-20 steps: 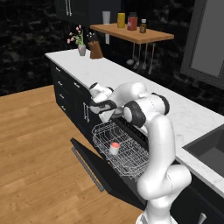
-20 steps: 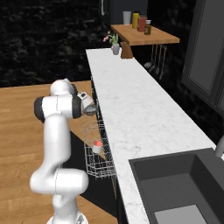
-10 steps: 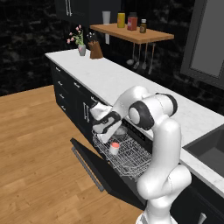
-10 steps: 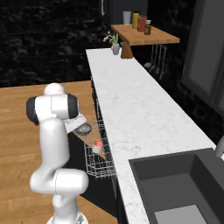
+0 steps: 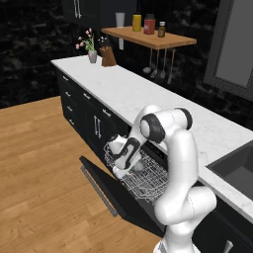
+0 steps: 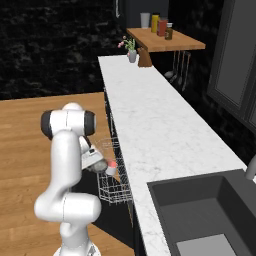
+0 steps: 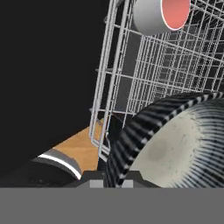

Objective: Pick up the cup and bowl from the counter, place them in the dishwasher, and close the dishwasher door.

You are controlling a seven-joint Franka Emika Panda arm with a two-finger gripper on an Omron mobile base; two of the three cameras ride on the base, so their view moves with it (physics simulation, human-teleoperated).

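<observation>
Red-topped white cup (image 7: 159, 15) lies racked ahead of the gripper (image 7: 111, 181), which clamps the speckled grey bowl (image 7: 175, 140) (black dishwasher door (image 5: 116, 190) unclosed).

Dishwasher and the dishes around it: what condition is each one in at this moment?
dishwasher door: folded down, open.
wire rack: pulled out over the door.
cup: already in the rack.
bowl: held by its rim, low over the rack.
gripper: shut on the bowl.

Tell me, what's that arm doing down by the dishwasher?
Fingers shut on bowl, low over rack. Cup already racked. Dishwasher door open. Nothing blocking.
</observation>
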